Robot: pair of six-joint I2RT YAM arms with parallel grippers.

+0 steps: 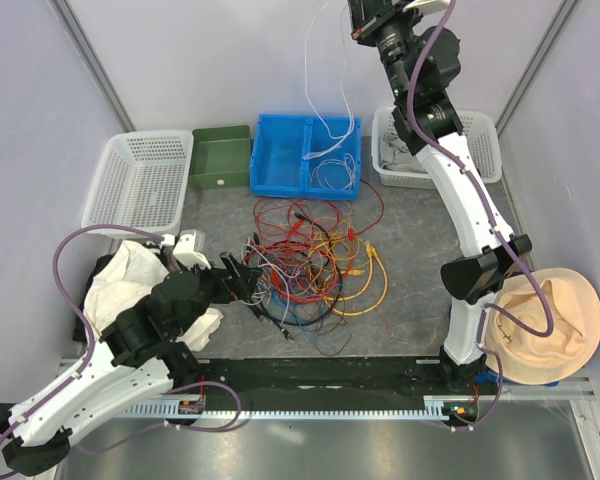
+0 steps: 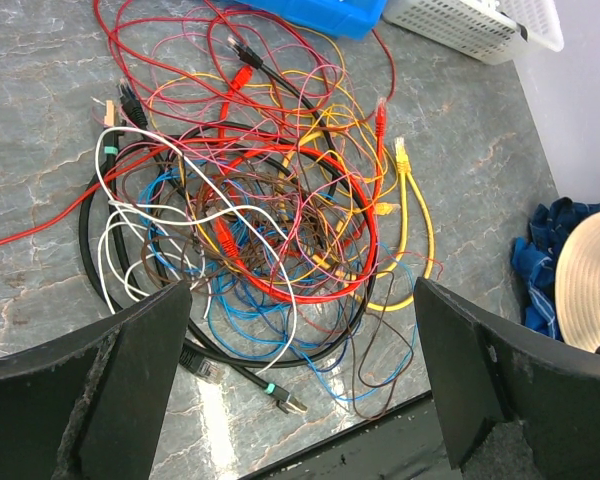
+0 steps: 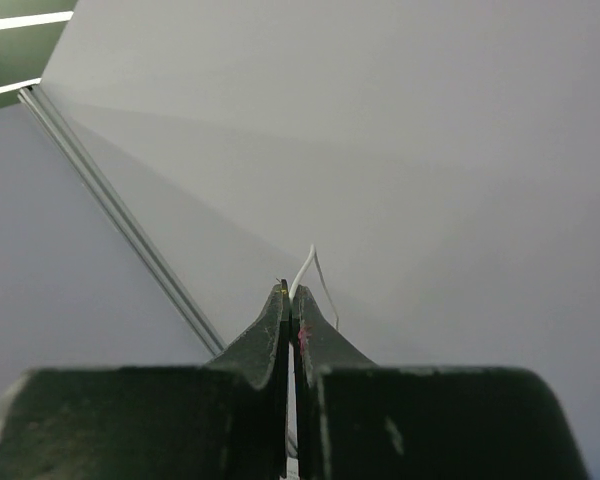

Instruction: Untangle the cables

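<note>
Tangle of thin, glossy cables (image 1: 310, 265) in red, orange, yellow, white, blue and black, looped loosely on a grey marbled table (image 1: 420, 230). Left: left gripper (image 1: 248, 283), matte black fingers spread wide and empty, tips at the heap's near-left edge; the knot lies between and just beyond them. Centre rear: blue plastic tray (image 1: 270, 125) holding pale wire coils. Right: right gripper (image 3: 292, 295), raised high by the back wall, jaws pressed together on one white cable (image 3: 302, 268) that hangs down into the tray.
</note>
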